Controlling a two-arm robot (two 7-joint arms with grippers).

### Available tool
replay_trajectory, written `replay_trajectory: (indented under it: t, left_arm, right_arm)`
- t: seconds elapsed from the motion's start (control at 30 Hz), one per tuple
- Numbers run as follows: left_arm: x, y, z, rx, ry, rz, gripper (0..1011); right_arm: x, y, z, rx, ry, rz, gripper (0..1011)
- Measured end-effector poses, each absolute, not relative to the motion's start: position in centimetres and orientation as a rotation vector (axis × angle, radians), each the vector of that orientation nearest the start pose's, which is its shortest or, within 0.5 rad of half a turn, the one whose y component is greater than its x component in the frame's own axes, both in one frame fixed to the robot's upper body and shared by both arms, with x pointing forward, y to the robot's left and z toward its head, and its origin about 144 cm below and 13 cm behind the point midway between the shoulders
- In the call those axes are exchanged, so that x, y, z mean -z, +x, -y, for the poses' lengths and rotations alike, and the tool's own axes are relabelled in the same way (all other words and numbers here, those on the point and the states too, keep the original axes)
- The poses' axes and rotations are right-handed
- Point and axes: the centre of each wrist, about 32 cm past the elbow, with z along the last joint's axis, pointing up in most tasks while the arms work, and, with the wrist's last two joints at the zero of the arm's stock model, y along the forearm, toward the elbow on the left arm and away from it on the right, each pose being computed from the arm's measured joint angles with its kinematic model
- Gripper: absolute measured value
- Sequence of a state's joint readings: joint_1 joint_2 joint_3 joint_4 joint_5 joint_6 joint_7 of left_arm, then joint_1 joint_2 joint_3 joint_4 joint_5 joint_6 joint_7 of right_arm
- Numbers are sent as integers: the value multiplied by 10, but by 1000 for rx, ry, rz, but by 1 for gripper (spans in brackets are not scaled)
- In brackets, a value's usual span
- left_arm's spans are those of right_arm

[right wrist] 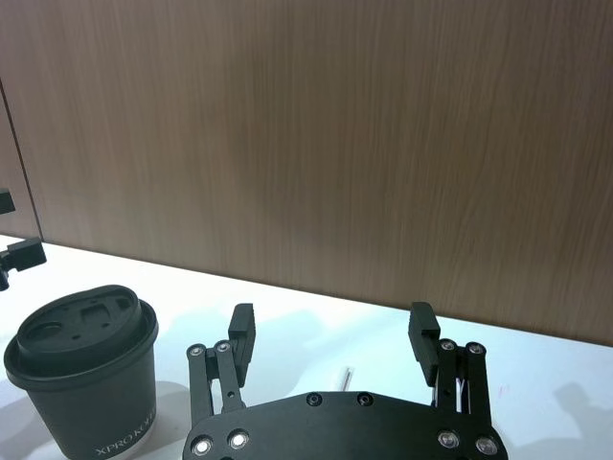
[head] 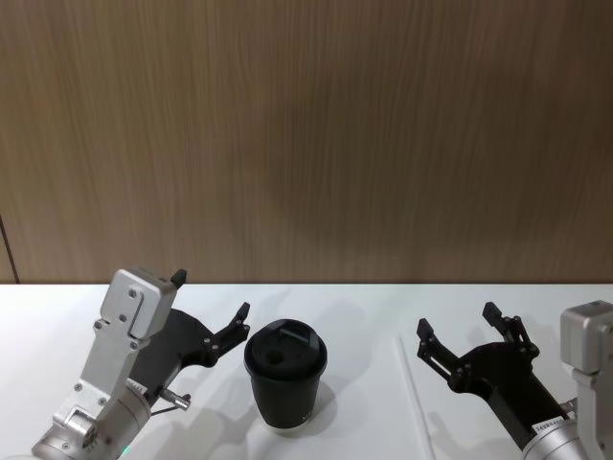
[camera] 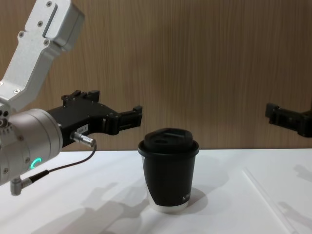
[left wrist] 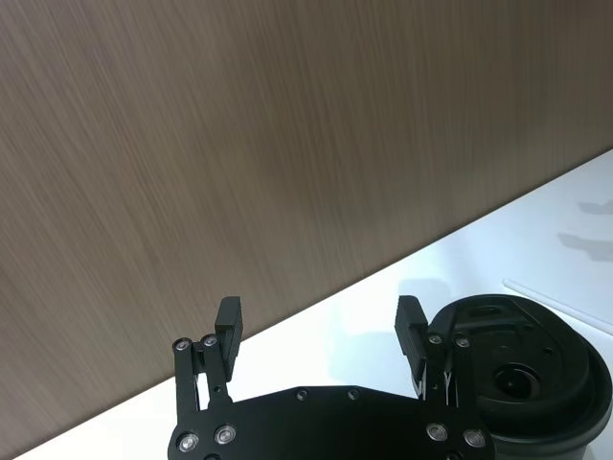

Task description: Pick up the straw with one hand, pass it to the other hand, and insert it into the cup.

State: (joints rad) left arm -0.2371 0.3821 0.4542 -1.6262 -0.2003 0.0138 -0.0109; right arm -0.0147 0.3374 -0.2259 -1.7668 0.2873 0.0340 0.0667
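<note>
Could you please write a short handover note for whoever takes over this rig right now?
Left gripper: jaws open, empty, hovering just left of the cup.
Right gripper: jaws open, empty, hovering above the table, to the right of the straw.
Cup: upright on the table, lid on.
Straw: lying flat on the table, between the cup and the right gripper.
Done: nothing yet.
Left: pick up the straw, pass it to the other gripper, insert it into the cup.
</note>
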Motion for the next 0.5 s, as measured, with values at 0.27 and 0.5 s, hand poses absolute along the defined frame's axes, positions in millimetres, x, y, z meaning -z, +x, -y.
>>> replay_trajectory:
  t: [0.27,0.5]
  left_arm:
    - [-1204,492,-198,-1124,61,268,1003]
    - [-1204,492,-198,-1124,61,268,1003]
  right_arm:
    - [-1189,443,237,1229,26,75,1001]
    - [-1189,443,237,1229,26,75,1001]
